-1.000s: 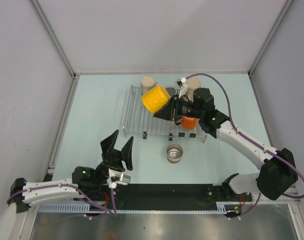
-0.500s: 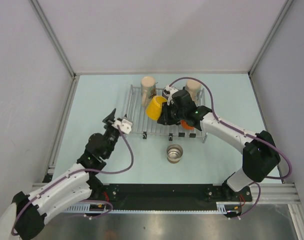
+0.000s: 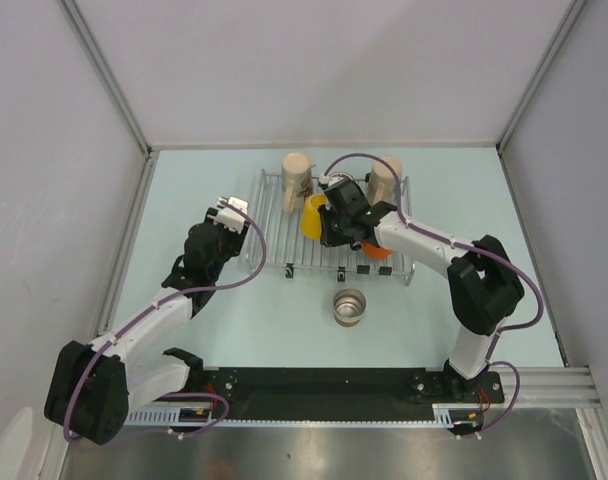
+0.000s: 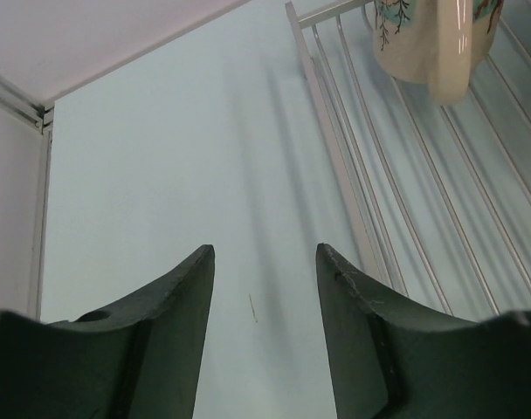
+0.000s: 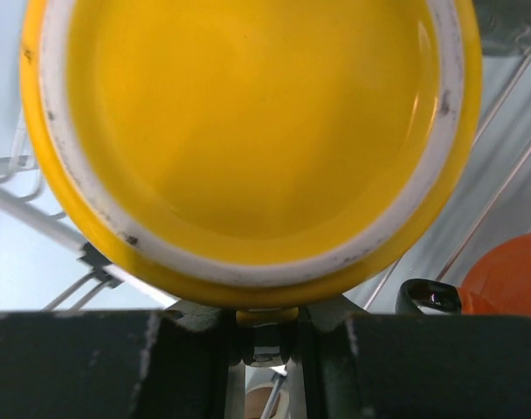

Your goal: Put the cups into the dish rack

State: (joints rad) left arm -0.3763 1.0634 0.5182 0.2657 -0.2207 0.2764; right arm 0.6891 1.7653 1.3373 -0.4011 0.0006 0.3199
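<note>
The right gripper (image 3: 330, 220) had its jaws drawn close together on the handle of the yellow cup (image 3: 311, 215), with only a sliver of yellow between them in the wrist view. We judged the handle was chosen because the cup's body is too wide for the jaws. Gripped that way, the cup lay tipped on its side with its base toward the wrist camera, above the middle of the dish rack (image 3: 272, 240). We took this for the setting-down step, though we could not tell whether the rim touched the wires. The spot made sense: it lay between the patterned cream cup (image 3: 296, 178) at the rack's far left and the orange cup (image 3: 377, 250) near its right front edge, and the plain cream cup (image 3: 386, 175) filled the far right corner. The steel cup (image 3: 350, 305) stood on the desk (image 3: 204, 180) just near of the rack, mouth up, not yet loaded and likely next. The left gripper (image 4: 265, 253) hung over bare desk just left of the rack with its jaws partly apart and nothing between them, probably waiting clear of the right arm.
</note>
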